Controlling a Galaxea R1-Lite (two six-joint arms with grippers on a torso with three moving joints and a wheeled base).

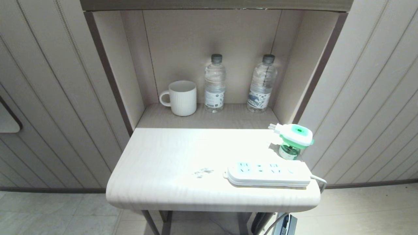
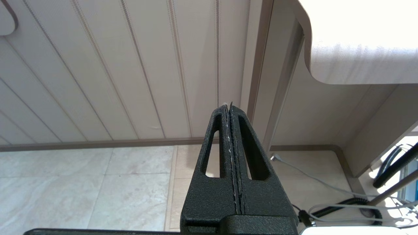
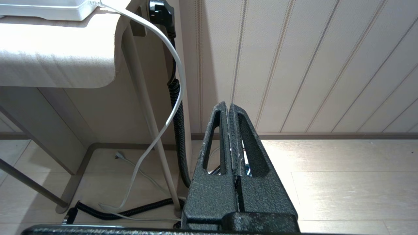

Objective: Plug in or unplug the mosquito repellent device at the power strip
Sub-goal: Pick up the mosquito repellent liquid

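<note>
Head view showed the mosquito repellent device (image 1: 295, 139) standing unplugged just behind the power strip (image 1: 268, 173) on the pale table (image 1: 169, 176); a mug (image 1: 182, 98) and two water bottles (image 1: 214, 83) stood in the niche behind. My left gripper (image 2: 230, 106) and right gripper (image 3: 228, 106) hung below table level, fingers pressed together, over the tiled floor (image 2: 81, 182).

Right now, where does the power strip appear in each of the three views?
Head view: the power strip lies flat on the front right part of the tabletop, just in front of the mosquito repellent device.
Left wrist view: it is not in it.
Right wrist view: only one end of it shows, at the table's edge, with its white cord hanging down.
Shared landmark: the tabletop's rounded pale edge.
</note>
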